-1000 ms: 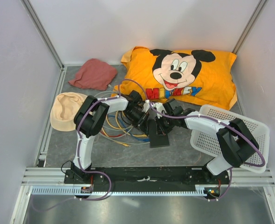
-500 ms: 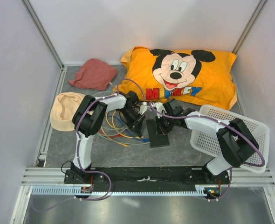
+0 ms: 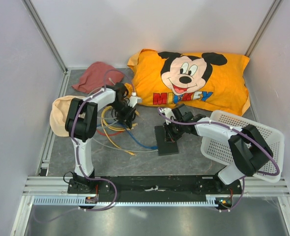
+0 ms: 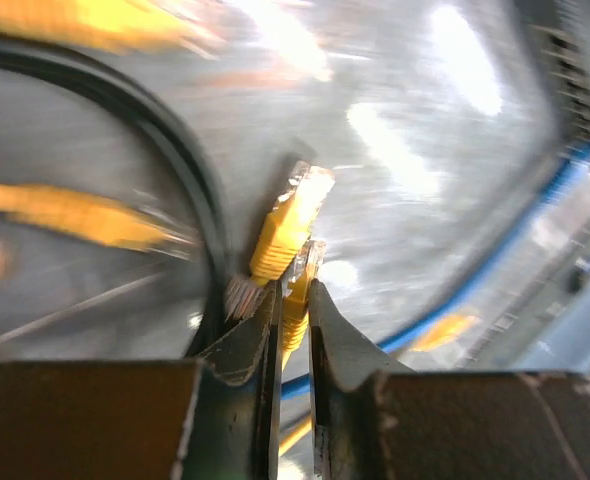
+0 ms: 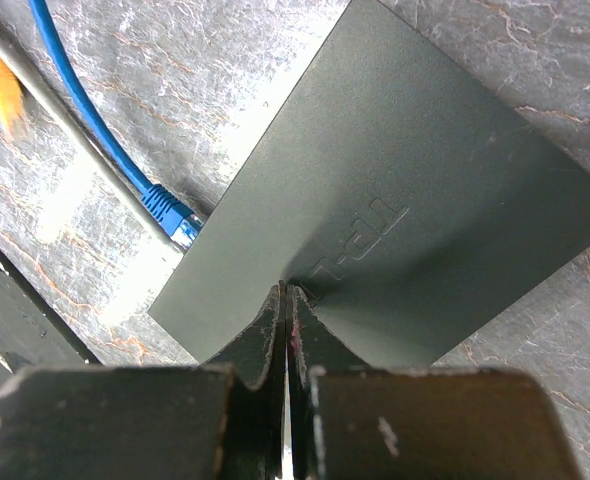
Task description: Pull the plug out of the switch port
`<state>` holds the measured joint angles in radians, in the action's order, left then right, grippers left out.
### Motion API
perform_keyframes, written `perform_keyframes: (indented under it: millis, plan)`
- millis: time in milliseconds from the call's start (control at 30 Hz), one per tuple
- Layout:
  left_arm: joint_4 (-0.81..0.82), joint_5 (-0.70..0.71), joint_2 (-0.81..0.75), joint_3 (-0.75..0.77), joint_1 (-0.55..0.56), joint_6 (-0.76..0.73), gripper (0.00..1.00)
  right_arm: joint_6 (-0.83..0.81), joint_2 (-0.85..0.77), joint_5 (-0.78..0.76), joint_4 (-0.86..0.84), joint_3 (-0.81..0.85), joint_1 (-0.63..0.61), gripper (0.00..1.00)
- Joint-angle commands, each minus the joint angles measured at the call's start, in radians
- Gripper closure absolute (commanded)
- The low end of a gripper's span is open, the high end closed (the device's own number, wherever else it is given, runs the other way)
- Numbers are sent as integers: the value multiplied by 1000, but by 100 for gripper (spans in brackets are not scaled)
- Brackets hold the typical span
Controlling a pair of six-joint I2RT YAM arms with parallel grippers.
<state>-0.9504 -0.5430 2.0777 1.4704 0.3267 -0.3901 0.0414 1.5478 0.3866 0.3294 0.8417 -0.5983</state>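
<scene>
One switch (image 3: 165, 146), one pillow (image 3: 194, 81), one basket (image 3: 216, 147), one red cloth (image 3: 98, 77), one beige hat (image 3: 59, 120).

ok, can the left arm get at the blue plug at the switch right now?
Probably not yet: the left gripper is shut on a yellow plug. The blue plug itself lies exposed at the switch edge, nothing over it.

Pale walls (image 3: 150, 24) w/ alu. corner posts (image 3: 44, 34) enclose grey marbled floor (image 3: 135, 162), evenly lit.

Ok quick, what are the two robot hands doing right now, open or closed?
Left gripper: closed on a yellow plug.
Right gripper: closed, empty, tips on the switch.
</scene>
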Motion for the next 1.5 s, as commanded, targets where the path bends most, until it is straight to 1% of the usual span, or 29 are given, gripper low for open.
perform_keyframes:
  millis: [0,33,67,133,167,267,367,400,467,500,567,600,667,733,867,933,1000,1100,1267,1467]
  plan:
    - [87,182,-7,56,-58,-64,98,-14,34,-54,-16,-30,-3,100]
    - [105,183,-5,57,-58,-58,97,-14,31,-54,-18,-32,-3,100]
    - [111,181,-4,59,-58,-55,89,-14,29,-54,-18,-32,-1,100]
    - [125,164,4,54,-58,-18,81,-12,23,-54,-21,-38,-3,99]
    - [134,152,5,53,-58,-7,72,-12,21,-55,-24,-39,-3,99]
    - [154,103,-2,53,-58,48,59,-11,12,-58,-30,-44,-1,99]
    - [176,2,-48,53,-58,59,54,-9,8,-61,-30,-47,-3,98]
    - [179,-74,-62,59,-58,60,53,-9,6,-63,-32,-49,-4,98]
    - [182,-130,-99,73,-60,89,53,-11,6,-58,-33,-49,-3,97]
    - [180,-191,-111,89,-58,102,53,-12,6,-58,-33,-47,-3,96]
    - [182,-259,-140,97,-58,131,52,-12,6,-58,-32,-47,-3,96]
    - [180,-334,-146,91,-57,141,51,-12,5,-60,-32,-49,-1,96]
    - [180,-392,-153,77,-52,178,51,-12,3,-61,-33,-49,-1,96]
    - [183,-449,-145,33,-32,192,51,-12,3,-61,-33,-49,-3,96]
    - [235,-469,-143,-91,32,195,51,-12,0,-61,-33,-50,-3,96]
    - [277,-448,-154,-163,77,200,51,-12,0,-61,-33,-50,-3,96]
    - [347,-425,-159,-224,113,215,51,-12,0,-61,-35,-50,-3,96]
    - [429,-416,-146,-269,152,253,50,-12,0,-61,-35,-50,-3,96]
    - [476,-431,-91,-286,198,289,49,-12,-8,-64,-36,-53,-1,96]
    - [483,-471,-9,-256,227,310,49,-11,-11,-66,-36,-55,-3,95]
